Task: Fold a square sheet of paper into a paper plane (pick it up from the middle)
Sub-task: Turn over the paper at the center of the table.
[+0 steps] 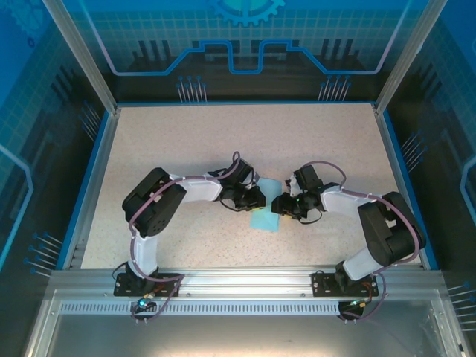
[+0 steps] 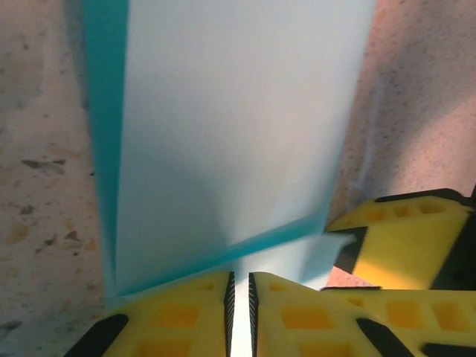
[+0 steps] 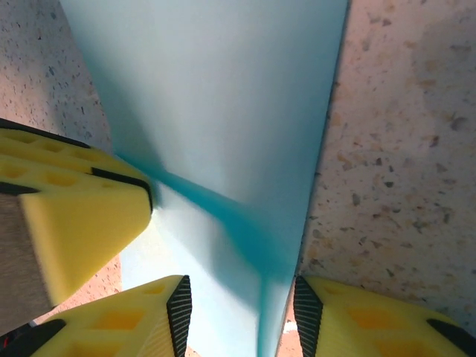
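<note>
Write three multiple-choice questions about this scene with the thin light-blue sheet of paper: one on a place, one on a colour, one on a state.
1. Where on the speckled beige table does the thin light-blue square sheet of paper lie?
A. in the far left corner
B. near the middle, between both grippers
C. at the right edge

2. What colour are the fingers of the left gripper?
A. red
B. white
C. yellow

3. How do the jaws of the right gripper stand?
A. apart, with paper between them
B. shut on a pen
C. shut on a cloth

Answers:
1 B: the top view shows the sheet mid-table where the two arms meet.
2 C: the left wrist view shows yellow fingers.
3 A: the right wrist view shows a wide gap with paper in it.
</note>
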